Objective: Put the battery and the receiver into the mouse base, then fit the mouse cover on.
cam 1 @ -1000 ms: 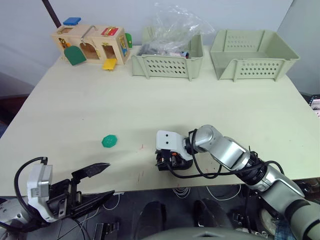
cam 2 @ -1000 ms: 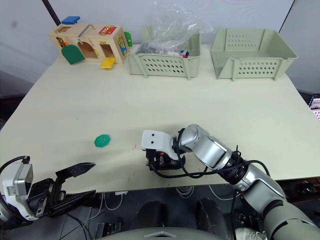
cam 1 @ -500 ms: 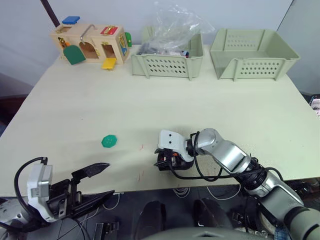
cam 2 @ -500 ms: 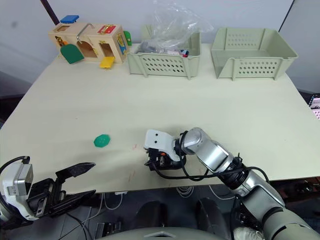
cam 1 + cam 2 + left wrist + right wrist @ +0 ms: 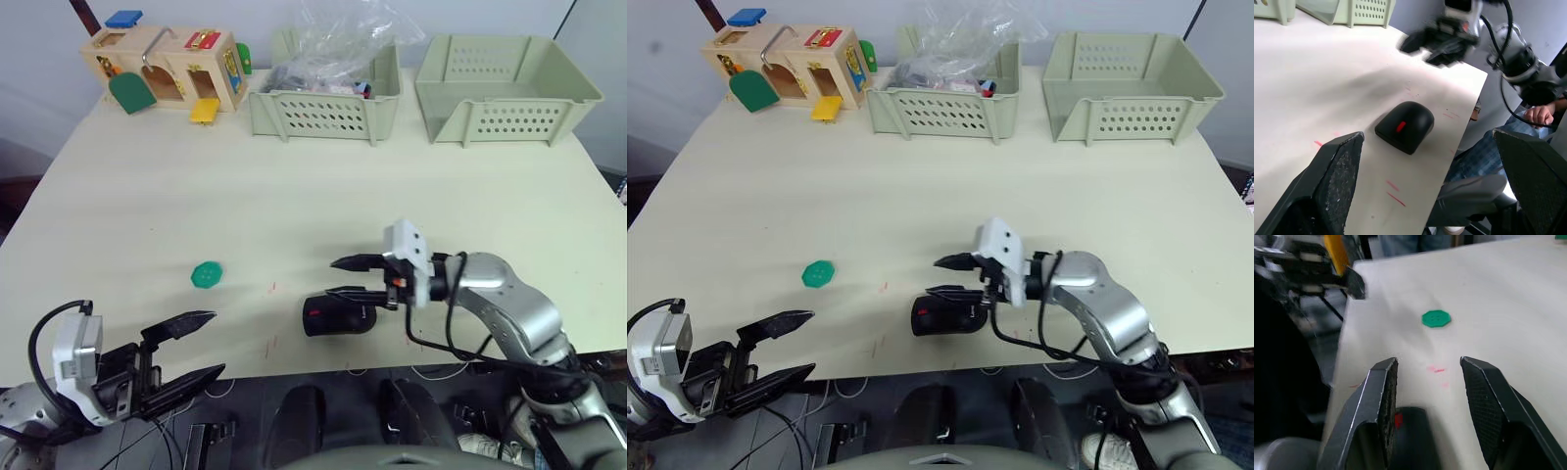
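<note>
The black mouse base (image 5: 338, 315) lies on its own near the table's front edge, with its red wheel showing. A smooth black mouse cover (image 5: 1413, 117) sits over its top. The battery and the receiver are hidden. My right gripper (image 5: 333, 277) hovers just above and behind the mouse, open, with its fingers pointing left and nothing between them. In the right wrist view the two fingers (image 5: 1382, 396) stand apart with the mouse low between them. My left gripper (image 5: 214, 343) is open above the front edge at the left, holding nothing.
A green octagonal disc (image 5: 207, 275) lies left of the mouse. At the back stand a wooden toy box (image 5: 167, 73), a basket with a plastic bag (image 5: 323, 103) and an empty basket (image 5: 505, 88). A person's hand (image 5: 1540, 115) shows beyond the table edge.
My right gripper has lifted off the mouse, swung to its right and now points left with its fingers apart. The mouse stays put. The left gripper has not moved.
</note>
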Robot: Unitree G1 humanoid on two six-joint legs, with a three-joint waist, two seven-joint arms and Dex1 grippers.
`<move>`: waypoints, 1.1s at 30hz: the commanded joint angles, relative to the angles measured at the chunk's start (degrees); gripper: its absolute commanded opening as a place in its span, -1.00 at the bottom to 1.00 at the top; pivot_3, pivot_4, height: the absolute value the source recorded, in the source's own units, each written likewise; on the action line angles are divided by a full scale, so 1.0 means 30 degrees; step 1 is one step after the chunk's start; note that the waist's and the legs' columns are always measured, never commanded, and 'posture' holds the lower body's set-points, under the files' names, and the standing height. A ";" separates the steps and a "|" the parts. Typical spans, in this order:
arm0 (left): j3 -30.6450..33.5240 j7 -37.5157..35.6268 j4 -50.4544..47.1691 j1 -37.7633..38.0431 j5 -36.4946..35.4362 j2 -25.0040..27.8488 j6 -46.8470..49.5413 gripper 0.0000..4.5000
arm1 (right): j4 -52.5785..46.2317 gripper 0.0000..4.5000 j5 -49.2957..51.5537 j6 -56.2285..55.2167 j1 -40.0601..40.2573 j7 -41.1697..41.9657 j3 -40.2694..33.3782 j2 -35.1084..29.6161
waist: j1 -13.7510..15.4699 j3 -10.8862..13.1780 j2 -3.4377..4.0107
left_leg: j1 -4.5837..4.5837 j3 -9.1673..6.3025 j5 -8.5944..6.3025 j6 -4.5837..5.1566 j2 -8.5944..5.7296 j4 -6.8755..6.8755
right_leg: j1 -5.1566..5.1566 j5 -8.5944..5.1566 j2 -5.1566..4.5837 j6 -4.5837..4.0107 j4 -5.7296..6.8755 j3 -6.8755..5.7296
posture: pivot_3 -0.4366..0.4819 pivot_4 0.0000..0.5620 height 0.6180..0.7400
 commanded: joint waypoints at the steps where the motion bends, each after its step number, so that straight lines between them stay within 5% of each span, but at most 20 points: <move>1: 0.0197 -0.0130 0.0070 -0.0066 -0.0177 0.0218 0.0056 1.00 | -0.0718 -0.05 0.0816 -0.1480 0.0906 0.0624 -0.0912 -0.0542 | -0.0067 0.0021 -0.0001 | 0.0006 0.0008 0.0000 0.0000 0.0004 0.0002 | 0.0000 0.0000 0.0006 0.0001 0.0001 0.0007 | -0.05 -0.47 1.00; 8: 0.0273 -0.0143 0.0199 -0.0280 -0.0226 0.0363 0.0208 1.00 | 0.2438 -0.05 -0.0497 -0.7141 0.4482 0.0412 -0.0496 0.0614 | 0.0010 0.0014 -0.0022 | 0.0021 -0.0009 0.0005 0.0002 0.0012 0.0032 | 0.0023 -0.0004 0.0052 0.0002 0.0026 0.0007 | -0.05 -0.47 1.00; 21: 0.0418 -0.0051 0.0271 -0.0190 -0.0110 0.0117 0.0042 1.00 | 0.9894 -0.05 -0.4281 -1.3842 0.4851 -0.0394 0.1446 0.2543 | -0.0086 0.0011 -0.0030 | 0.0221 0.0005 0.0018 -0.0021 0.0032 0.0019 | 0.0172 -0.0004 0.0076 -0.0003 0.0053 0.0050 | -0.05 -0.47 1.00; 27: 0.0572 0.1140 0.0659 -0.0548 -0.0446 -0.0459 0.0411 1.00 | 0.5200 -0.05 -0.0358 -1.1494 0.5197 -0.1403 -0.0862 0.2433 | 0.0007 0.0026 -0.0019 | 0.0369 -0.0003 0.0025 -0.0035 0.0052 0.0017 | 0.0270 -0.0039 0.0078 0.0034 0.0069 0.0054 | -0.05 -0.47 1.00; 33: 0.0741 0.3337 0.0587 -0.0285 -0.0314 -0.0959 0.1065 1.00 | 0.2023 -0.05 0.1571 -0.9541 0.6166 -0.0279 -0.2759 -0.0739 | 0.0111 0.0008 -0.0059 | 0.0317 0.0007 0.0027 -0.0041 0.0033 0.0015 | 0.0270 0.0001 0.0057 -0.0033 0.0055 0.0059 | -0.05 -0.47 1.00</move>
